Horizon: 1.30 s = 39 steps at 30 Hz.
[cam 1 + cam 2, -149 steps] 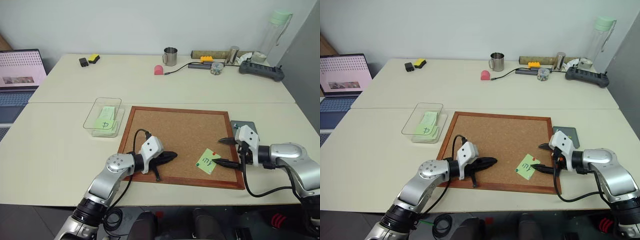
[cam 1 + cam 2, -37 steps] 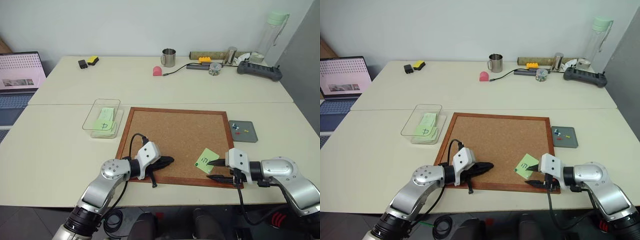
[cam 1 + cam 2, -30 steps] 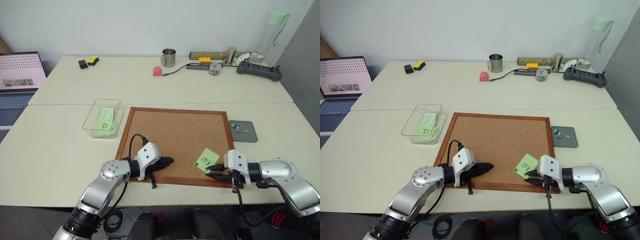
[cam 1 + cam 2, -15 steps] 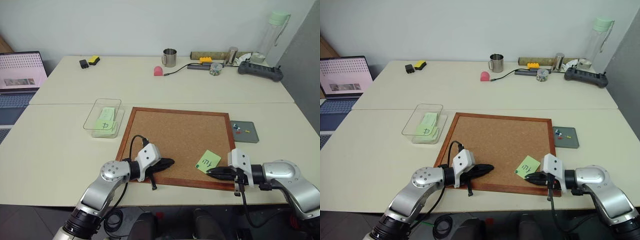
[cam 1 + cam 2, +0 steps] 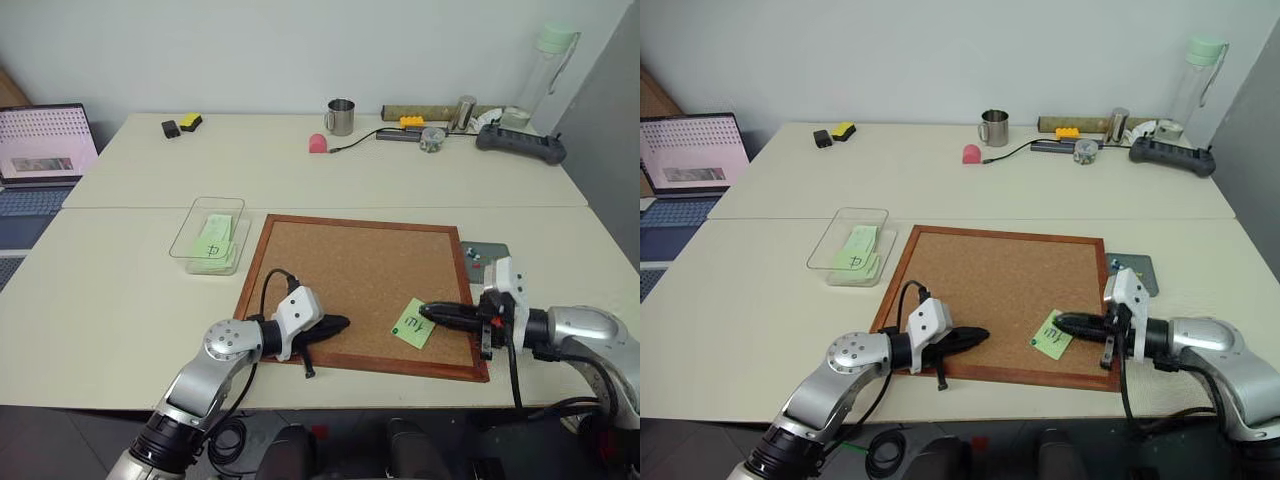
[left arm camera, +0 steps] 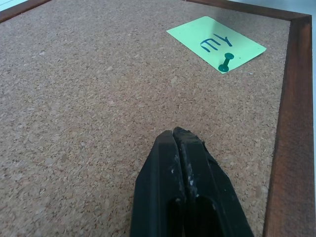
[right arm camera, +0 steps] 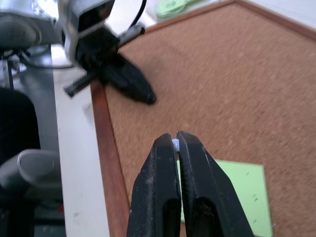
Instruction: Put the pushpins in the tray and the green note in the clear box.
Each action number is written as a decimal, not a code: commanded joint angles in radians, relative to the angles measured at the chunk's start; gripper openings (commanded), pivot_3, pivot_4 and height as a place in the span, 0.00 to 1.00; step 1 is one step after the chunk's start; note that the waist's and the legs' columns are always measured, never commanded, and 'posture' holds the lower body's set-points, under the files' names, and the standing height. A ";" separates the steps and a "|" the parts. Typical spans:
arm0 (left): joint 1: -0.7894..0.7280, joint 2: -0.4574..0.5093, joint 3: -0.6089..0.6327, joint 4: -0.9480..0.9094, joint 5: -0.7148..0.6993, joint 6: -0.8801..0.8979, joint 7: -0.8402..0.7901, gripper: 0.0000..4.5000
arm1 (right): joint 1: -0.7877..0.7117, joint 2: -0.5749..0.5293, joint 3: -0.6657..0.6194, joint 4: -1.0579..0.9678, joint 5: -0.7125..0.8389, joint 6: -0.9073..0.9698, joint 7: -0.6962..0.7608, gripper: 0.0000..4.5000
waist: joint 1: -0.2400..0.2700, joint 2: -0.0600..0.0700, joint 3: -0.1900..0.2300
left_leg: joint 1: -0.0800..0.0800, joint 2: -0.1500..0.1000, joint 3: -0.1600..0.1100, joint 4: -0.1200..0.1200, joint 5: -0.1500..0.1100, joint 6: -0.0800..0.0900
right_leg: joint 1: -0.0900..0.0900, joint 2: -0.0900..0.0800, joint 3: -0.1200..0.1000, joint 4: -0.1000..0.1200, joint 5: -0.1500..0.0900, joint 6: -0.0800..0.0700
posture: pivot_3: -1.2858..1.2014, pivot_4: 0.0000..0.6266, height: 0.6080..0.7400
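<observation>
The tray [image 5: 492, 251] at the cork board's [image 5: 360, 280] three o'clock was half hidden behind the right gripper [image 5: 428, 312], whose tips pinched something white, too small to tell.

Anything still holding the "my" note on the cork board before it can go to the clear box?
Yes. A green pushpin stands in the green note on the cork board. The clear box lies beyond the board's left edge.

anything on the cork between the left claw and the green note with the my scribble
No, only bare cork board. In the left wrist view the shut left claw faces the light green square note, with a green pushpin at its near edge.
</observation>
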 commanded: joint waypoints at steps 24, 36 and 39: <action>0.006 -0.015 0.002 0.060 0.046 -0.004 0.055 0.00 | -0.191 -0.058 -0.029 0.368 -0.303 -0.178 -0.111 0.63 | 0.010 0.002 -0.002 | -0.001 0.000 0.003 -0.001 0.000 0.000 | -0.001 0.000 0.000 0.000 0.003 -0.004 | 0.52 0.24 1.00; -0.014 -0.019 -0.010 0.083 0.048 -0.014 0.041 0.00 | -0.023 -0.064 0.151 -0.002 -0.254 -0.192 0.074 0.63 | 0.010 0.002 -0.002 | 0.000 0.000 0.001 0.000 0.000 0.000 | 0.000 0.000 0.000 -0.001 0.000 0.001 | 0.52 0.24 1.00; -0.014 -0.019 -0.012 0.083 0.047 -0.013 0.042 0.00 | -0.040 -0.024 0.198 0.013 -0.276 -0.199 0.064 0.63 | 0.013 0.002 -0.002 | 0.000 0.000 0.000 0.000 0.000 0.000 | 0.000 0.000 0.000 -0.001 0.000 0.001 | 0.52 0.24 1.00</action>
